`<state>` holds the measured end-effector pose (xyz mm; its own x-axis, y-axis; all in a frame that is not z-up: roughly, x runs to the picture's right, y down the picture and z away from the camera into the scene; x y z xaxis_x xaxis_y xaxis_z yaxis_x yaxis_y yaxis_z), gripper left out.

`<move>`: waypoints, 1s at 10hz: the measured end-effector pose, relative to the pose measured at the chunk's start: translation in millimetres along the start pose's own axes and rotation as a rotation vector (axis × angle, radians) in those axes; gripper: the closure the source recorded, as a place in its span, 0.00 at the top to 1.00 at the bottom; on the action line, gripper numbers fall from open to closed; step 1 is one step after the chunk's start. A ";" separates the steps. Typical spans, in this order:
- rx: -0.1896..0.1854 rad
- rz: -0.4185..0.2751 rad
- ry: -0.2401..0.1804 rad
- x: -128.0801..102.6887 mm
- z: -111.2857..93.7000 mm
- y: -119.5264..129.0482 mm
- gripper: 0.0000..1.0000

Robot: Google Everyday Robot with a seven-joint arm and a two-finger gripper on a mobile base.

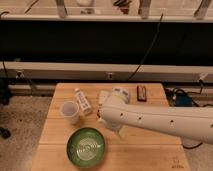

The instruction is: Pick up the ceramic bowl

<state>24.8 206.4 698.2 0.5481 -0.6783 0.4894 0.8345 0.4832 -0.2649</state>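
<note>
So my gripper [118, 131] hung over the wooden table [150, 150] just up-right of the green ceramic bowl [86, 147] near the front edge, honestly couldn't tell whether it was open or closed.

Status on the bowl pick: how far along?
Done: only the approach; the arm reaches over the table from the right. In hand: the gripper hangs just past the upper right of the ceramic bowl, not touching it. Left: get onto the rim, grasp, lift; the bowl sits flat on the table.
</note>
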 end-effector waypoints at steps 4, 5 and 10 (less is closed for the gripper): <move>-0.001 -0.028 -0.014 -12.3 12.1 2.2 0.80; -0.004 -0.043 -0.017 -16.0 17.7 3.3 0.80; -0.003 -0.051 -0.030 -21.6 31.8 6.3 0.80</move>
<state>16.4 241.7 712.4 0.5026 -0.6851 0.5272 0.8617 0.4463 -0.2415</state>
